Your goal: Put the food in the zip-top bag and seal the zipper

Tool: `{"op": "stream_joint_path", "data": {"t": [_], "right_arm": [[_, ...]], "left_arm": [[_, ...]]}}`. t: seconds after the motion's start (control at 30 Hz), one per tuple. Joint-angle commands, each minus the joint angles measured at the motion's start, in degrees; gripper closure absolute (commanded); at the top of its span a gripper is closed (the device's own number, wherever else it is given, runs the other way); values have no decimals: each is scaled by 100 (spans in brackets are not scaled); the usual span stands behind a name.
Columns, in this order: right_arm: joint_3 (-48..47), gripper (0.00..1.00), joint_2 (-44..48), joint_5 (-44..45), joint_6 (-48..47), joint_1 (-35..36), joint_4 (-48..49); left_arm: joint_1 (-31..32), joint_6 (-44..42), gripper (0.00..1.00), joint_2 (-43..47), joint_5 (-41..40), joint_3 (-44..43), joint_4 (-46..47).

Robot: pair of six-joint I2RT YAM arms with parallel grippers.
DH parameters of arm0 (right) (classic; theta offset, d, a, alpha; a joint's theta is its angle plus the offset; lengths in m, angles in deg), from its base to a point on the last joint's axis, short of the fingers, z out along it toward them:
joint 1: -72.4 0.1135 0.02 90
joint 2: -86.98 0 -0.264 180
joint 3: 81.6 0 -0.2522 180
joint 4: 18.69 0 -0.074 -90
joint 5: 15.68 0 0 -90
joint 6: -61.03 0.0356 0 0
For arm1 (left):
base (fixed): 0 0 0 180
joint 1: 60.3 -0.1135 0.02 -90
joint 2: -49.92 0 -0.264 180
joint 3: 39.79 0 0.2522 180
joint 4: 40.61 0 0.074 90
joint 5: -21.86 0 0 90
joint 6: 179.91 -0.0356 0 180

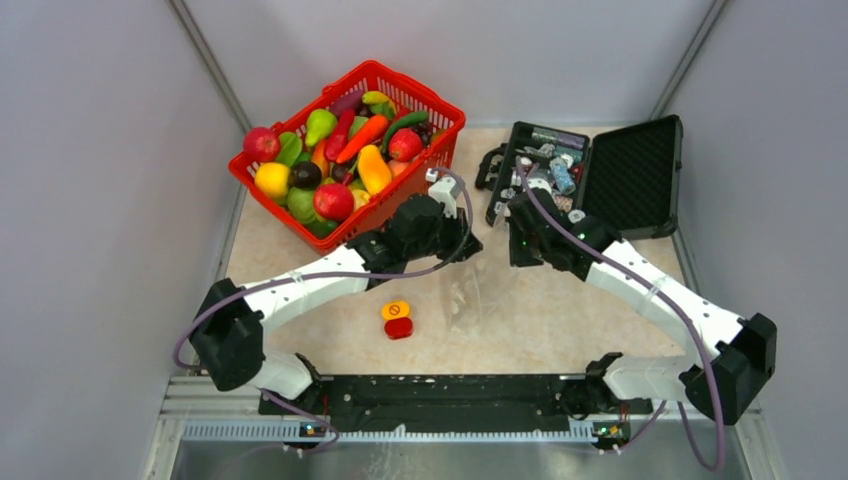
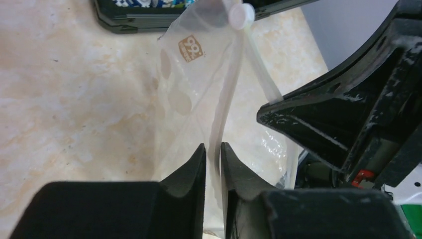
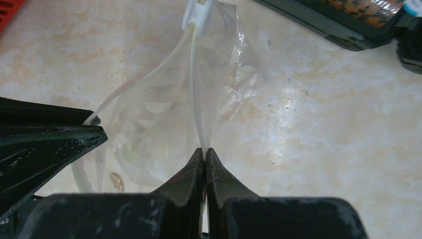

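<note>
The food (image 1: 335, 150), glossy toy fruits and vegetables, lies piled in the red basket (image 1: 420, 90) at the back left. The clear zip-top bag (image 1: 463, 295) hangs between my two grippers, above the table's middle. My left gripper (image 1: 470, 245) (image 2: 213, 145) is slightly open around one lip of the bag (image 2: 184, 89) at the zipper strip (image 2: 226, 99). My right gripper (image 1: 512, 240) (image 3: 204, 149) is shut on the other zipper strip (image 3: 195, 89). The bag's mouth (image 3: 149, 124) gapes between them. A white slider (image 2: 241, 15) (image 3: 196, 12) sits at the far end. No food shows in the bag.
An open black hard case (image 1: 630, 175) with small items stands at the back right; its edge shows in the left wrist view (image 2: 129, 20) and the right wrist view (image 3: 343, 25). An orange-and-red button block (image 1: 397, 320) lies near the front middle. Grey walls flank the table.
</note>
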Motion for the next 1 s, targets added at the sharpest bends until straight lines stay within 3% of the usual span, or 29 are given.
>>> {"op": "stream_joint_path", "data": {"t": [0.0,0.1,0.17,0.2,0.3,0.43,0.57,0.7,0.97], "right_arm": [[124,100,-107,-406,229,-37,1123],[157,100,-188,-488,308,-32,1393],[151,100,-249,-537,312,-43,1497],[129,100,-283,-533,316,-36,1491],[111,100,-352,-537,315,-39,1516],[160,100,-363,-543,313,-38,1577],[227,100,-363,-664,316,-39,1700],[253,100,-372,-813,311,-43,1820],[184,100,-334,-852,282,-39,1769]], "left_arm": [[-33,-244,82,174,-359,-172,-220],[-73,-286,65,185,-327,-260,-341],[-76,-444,65,308,-273,-268,-321],[-76,-523,59,391,-293,-277,-332],[-82,-839,30,783,-478,-279,-404],[-138,-1206,3,1293,-871,-211,-511],[-344,-1505,1,1646,-965,-336,-805],[-614,-1758,1,1875,-1571,-538,-1217],[-1780,-1953,1,2319,-2518,-813,-2299]]}}
